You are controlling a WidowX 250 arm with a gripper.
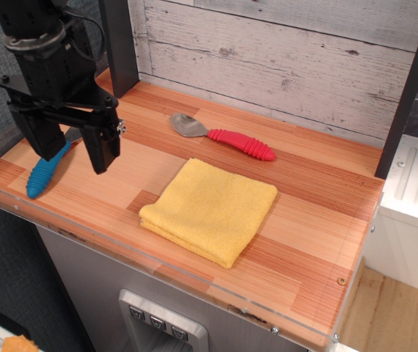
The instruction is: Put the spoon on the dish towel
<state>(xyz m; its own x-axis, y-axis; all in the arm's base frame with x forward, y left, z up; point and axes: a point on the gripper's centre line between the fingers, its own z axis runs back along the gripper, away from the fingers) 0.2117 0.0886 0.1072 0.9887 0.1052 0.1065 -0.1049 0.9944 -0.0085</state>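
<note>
The spoon [224, 136] lies flat on the wooden table near the back wall, its shiny metal bowl to the left and its ribbed red handle pointing right. The yellow dish towel [209, 210] lies folded in front of it, a short gap between them. My gripper [73, 152] hangs at the left end of the table, well left of the spoon, above the blue fork. Its two black fingers [103, 150] stand apart and point down, with nothing between them.
A blue-handled fork [45, 173] lies at the left front, partly behind my fingers. The wooden table [319, 242] has a clear plastic lip along its front edge. A dark post [121, 44] stands at the back left, another [411, 88] at the right.
</note>
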